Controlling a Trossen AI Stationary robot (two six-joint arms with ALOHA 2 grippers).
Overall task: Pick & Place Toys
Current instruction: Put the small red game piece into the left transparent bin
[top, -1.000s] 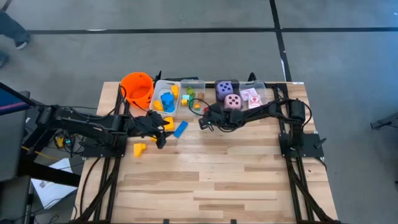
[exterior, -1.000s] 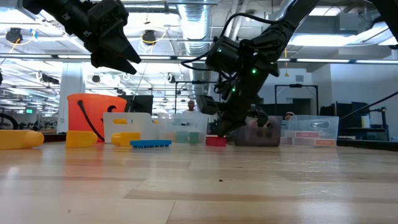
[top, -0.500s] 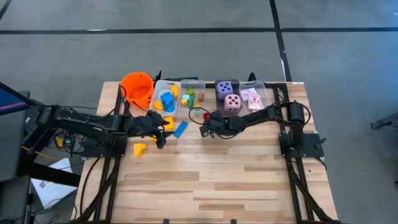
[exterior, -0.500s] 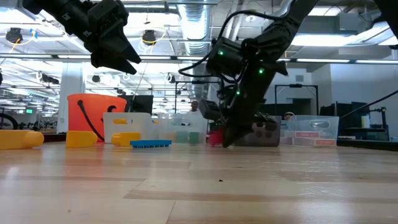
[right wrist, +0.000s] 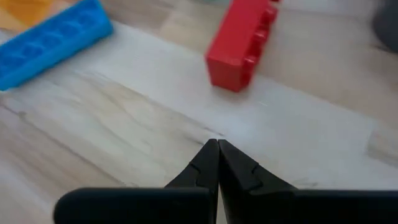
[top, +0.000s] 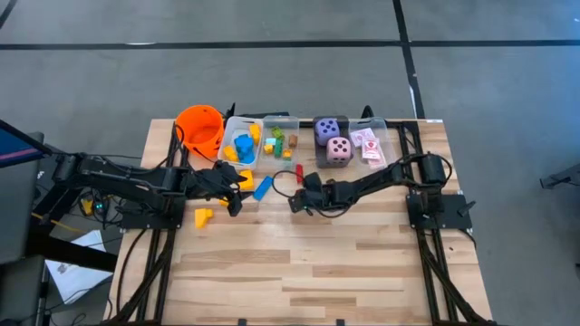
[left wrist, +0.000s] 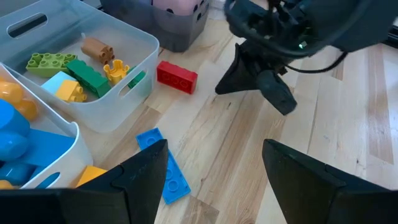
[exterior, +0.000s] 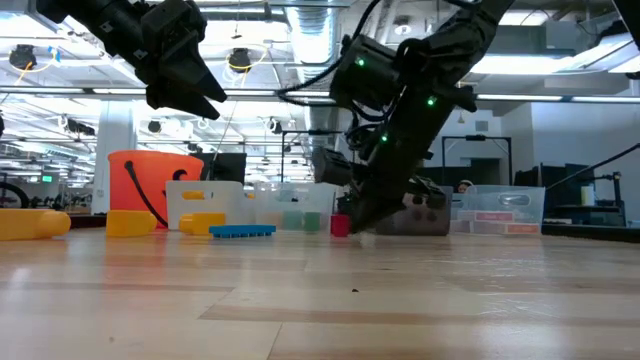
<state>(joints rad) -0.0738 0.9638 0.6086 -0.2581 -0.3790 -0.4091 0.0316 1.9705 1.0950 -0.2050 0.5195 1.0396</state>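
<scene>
A red brick (top: 298,169) lies on the table in front of the clear bins; it also shows in the right wrist view (right wrist: 242,43). My right gripper (top: 293,198) is shut and empty, its tips (right wrist: 217,152) low over the wood just near-side of the brick. A flat blue brick (top: 263,187) lies left of it. My left gripper (top: 232,187) is open (left wrist: 214,163) and empty, high above the table (exterior: 185,85) beside the blue brick (left wrist: 163,168). Yellow bricks (top: 203,216) lie near it. A purple die (top: 327,129) and a pink die (top: 339,148) sit in a bin.
An orange bucket (top: 201,127) stands at the far left. Several clear bins (top: 243,122) line the far edge, holding blue, yellow and green blocks, the dice and playing cards (top: 366,140). The near half of the table is bare wood (top: 308,263).
My right gripper has drawn back from the bins toward the table's near edge and a little left, uncovering the red brick, which stays on the table. My left gripper has kept still.
</scene>
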